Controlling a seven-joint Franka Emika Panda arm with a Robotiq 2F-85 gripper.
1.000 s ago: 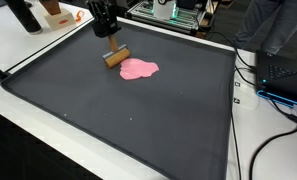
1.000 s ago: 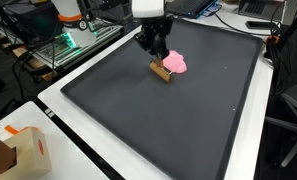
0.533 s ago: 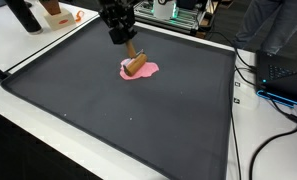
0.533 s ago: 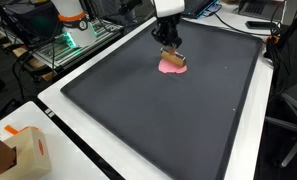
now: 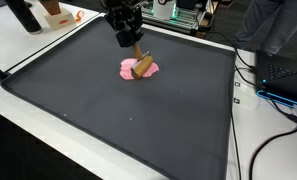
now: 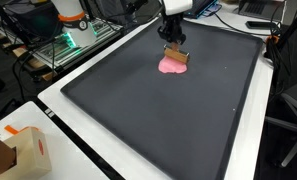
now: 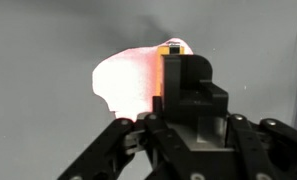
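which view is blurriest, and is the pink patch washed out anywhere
Wrist view: softest, the fingers around the wooden roller a dark out-of-focus mass, the pink patch glaring almost white. Both exterior views: sharper, evenly lit, the pink patch keeps its colour on the black mat.

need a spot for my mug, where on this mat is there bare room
The black mat is bare from the pink blob to its near edge, and across to the side by the cables. Crowded only near the far edge, where the gripper holds a wooden roller at the blob.

Even indoor light; wrist view perhaps overexposed, blurred.
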